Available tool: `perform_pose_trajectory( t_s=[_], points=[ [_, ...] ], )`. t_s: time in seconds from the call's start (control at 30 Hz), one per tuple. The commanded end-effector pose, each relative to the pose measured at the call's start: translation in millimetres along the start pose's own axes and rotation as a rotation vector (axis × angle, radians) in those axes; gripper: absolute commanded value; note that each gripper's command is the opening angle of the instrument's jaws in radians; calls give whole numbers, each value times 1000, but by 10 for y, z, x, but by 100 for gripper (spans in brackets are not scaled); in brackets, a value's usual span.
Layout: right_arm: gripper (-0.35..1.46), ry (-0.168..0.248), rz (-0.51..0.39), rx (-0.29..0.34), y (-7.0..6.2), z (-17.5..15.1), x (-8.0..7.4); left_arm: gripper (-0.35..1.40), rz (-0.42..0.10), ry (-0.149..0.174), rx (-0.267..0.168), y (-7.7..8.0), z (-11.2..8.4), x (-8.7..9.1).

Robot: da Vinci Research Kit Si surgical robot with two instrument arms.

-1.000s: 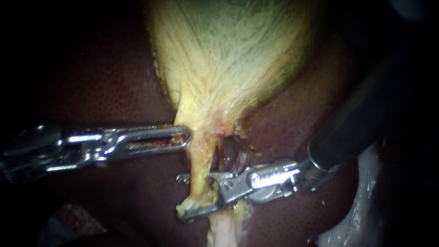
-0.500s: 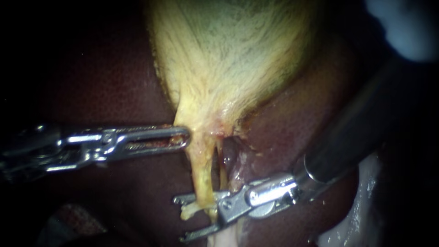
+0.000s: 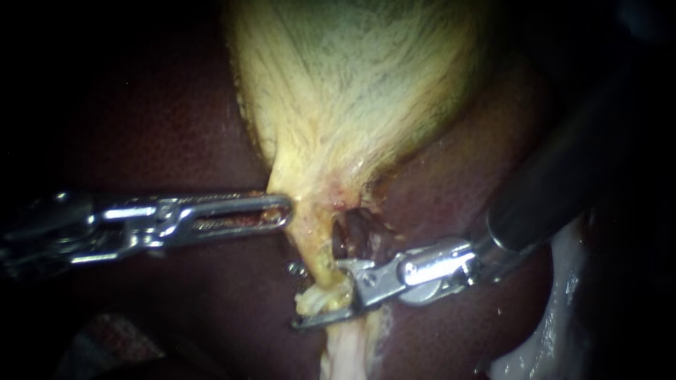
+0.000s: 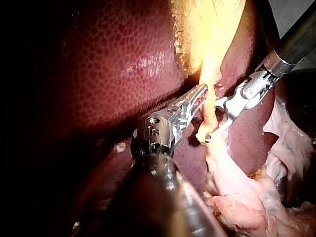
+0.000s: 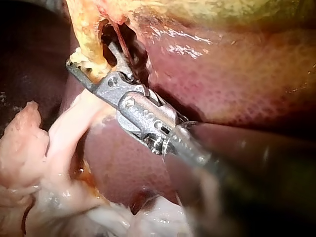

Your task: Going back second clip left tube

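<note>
Left instrument (image 3: 285, 211): enters from the left and lies across the dark liver (image 3: 162, 127). Its jaws are closed narrow, and their tip nips the left edge of the gallbladder (image 3: 352, 84) where it tapers to its neck.

Left tube (image 3: 315, 246): a yellow strand running from that neck toward the near side, left of a dark gap in the tissue. It ends in a frayed stump. Whether a clip sits on it cannot be made out.

Right instrument (image 3: 299, 296): shaft enters from the upper right. Its jaws stand wide apart, one on the far side of the stump and one on the near side, with a gap showing in the right wrist view.

Pale tissue (image 3: 345, 352) lies near the stump, on its near side.
</note>
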Motion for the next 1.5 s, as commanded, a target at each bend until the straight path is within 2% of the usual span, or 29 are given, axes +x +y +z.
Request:
perform_pose_trajectory(
  t_s=[0.03, 0.33, 0.7, 0.9, 1.1, 1.27, 1.5],
  points=[
    [60, 1, 3, -3, -2, -6, 1, -35, 1, 0, 1, 0, -1, 0],
    [60, 6, 7, -1, -6, -57, 12, -35, 2, 0, 2, 1, 0, 1],
    [60, 9, -92, -17, 3, -123, 44, -35, 2, 0, 2, 4, 1, 1],
    [60, 5, -160, -33, 5, -151, 56, -35, 3, -2, 0, 5, 4, 4],
    [60, 5, -178, -33, 7, -163, 60, -35, 6, -4, -2, 9, 13, 7],
    [60, 4, -179, -33, 6, -163, 59, -35, 12, -8, -4, 14, 32, 18],
    [60, 4, -179, -32, 5, -163, 60, -35, 17, 4, -5, 16, 51, 25]
  ],
)
